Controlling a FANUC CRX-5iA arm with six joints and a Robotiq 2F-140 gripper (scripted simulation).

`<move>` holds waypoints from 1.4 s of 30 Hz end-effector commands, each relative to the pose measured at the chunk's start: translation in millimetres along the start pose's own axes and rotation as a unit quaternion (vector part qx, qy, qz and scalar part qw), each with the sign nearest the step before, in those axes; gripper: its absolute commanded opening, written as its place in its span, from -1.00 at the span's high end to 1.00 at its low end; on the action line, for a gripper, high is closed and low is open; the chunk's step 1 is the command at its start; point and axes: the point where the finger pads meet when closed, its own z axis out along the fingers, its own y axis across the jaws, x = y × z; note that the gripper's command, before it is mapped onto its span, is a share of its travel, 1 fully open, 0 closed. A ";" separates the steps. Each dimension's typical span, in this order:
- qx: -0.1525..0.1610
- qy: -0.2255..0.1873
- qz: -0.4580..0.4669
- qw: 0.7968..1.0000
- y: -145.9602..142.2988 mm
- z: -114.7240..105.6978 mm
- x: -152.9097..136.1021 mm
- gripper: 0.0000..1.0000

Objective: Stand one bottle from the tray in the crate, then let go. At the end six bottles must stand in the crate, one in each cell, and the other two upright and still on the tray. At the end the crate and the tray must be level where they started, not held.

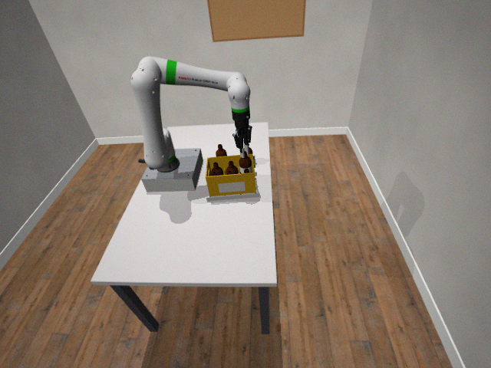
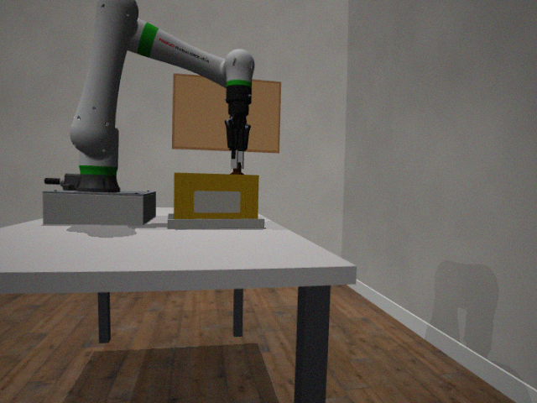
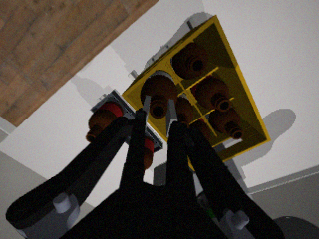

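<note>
My gripper (image 1: 244, 152) (image 2: 237, 164) (image 3: 159, 105) points down and is shut on the neck of a brown bottle (image 1: 245, 162) (image 3: 159, 87). That bottle is upright in the crate's tray-side right cell, as the top camera looks. Its shoulder is higher than those of the others, so it seems only partly lowered; its base is hidden. The yellow crate (image 1: 212, 185) (image 2: 216, 182) (image 3: 253, 107) stands level, with bottles in its other cells. Behind it, the tray (image 3: 116, 94) carries two upright bottles, one (image 1: 220, 151) (image 3: 101, 121) and another (image 3: 148, 155) partly hidden by a finger.
The crate rests on a low light grey base (image 1: 234, 197) (image 2: 216, 223). The robot's grey mounting block (image 1: 170, 184) (image 2: 93, 208) stands to the left of the crate. The table's right edge runs close beside the crate.
</note>
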 end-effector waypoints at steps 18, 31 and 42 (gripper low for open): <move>0.000 0.000 0.000 1.000 -0.1 3.8 0.1 1.00; 0.000 0.000 0.000 1.000 -0.1 14.4 0.1 1.00; 0.000 0.000 0.000 1.000 -0.1 27.6 0.2 1.00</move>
